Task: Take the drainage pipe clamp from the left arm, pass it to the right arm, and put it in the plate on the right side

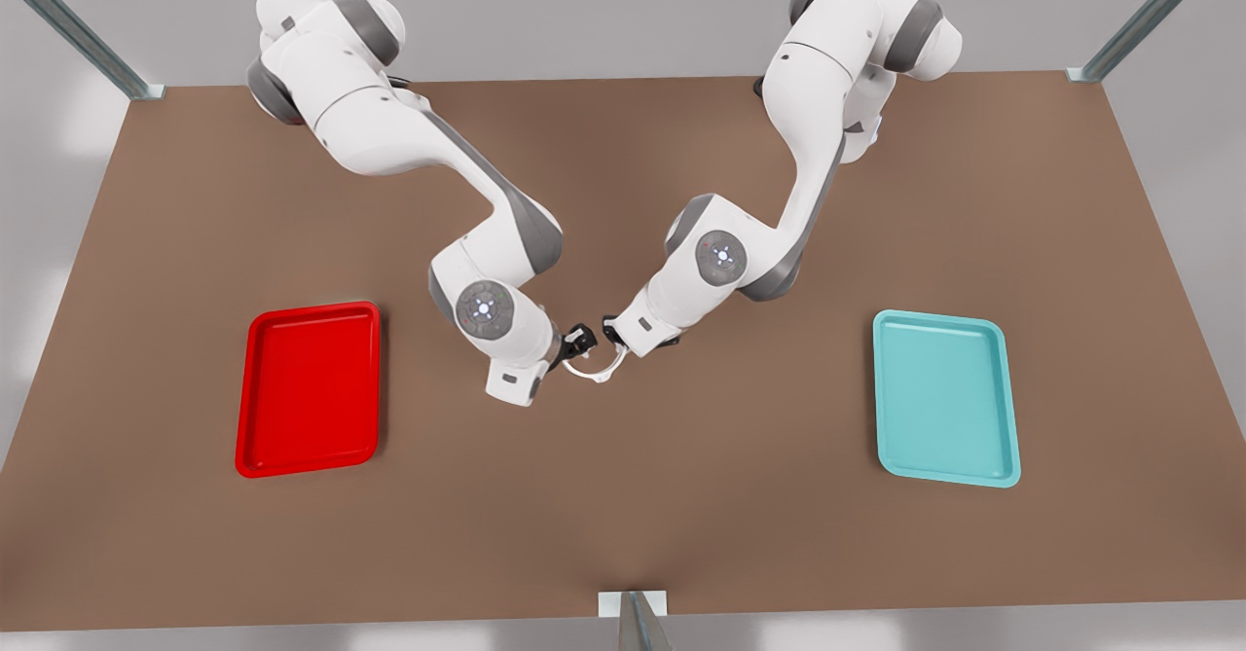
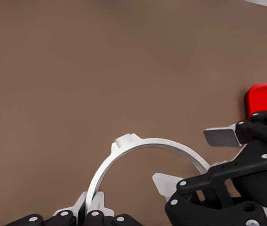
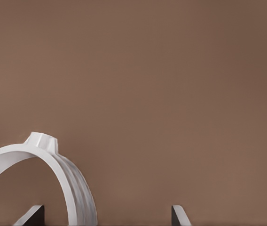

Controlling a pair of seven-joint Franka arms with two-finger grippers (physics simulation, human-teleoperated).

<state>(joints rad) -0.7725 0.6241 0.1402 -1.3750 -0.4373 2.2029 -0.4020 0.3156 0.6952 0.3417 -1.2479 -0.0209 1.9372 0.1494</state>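
The drainage pipe clamp point(image 1: 596, 375), a thin white half-ring, hangs above the brown table between the two grippers. My left gripper point(image 1: 613, 332), on the arm at the front view's right, is shut on one end of it point(image 2: 92, 212). In the left wrist view the clamp point(image 2: 147, 143) arches over to my right gripper point(image 2: 194, 160), whose fingers stand apart on either side of its other end. My right gripper point(image 1: 581, 343) is open; in its wrist view the clamp point(image 3: 53, 160) sits between its spread fingertips point(image 3: 105, 214). The red plate point(image 1: 307, 388) lies at the front view's left.
A cyan tray point(image 1: 944, 398) lies at the front view's right. The red plate's corner point(image 2: 265, 96) shows behind the right gripper. Bare brown table point(image 1: 623, 495) stretches between the trays, with metal frame posts at its corners and front edge.
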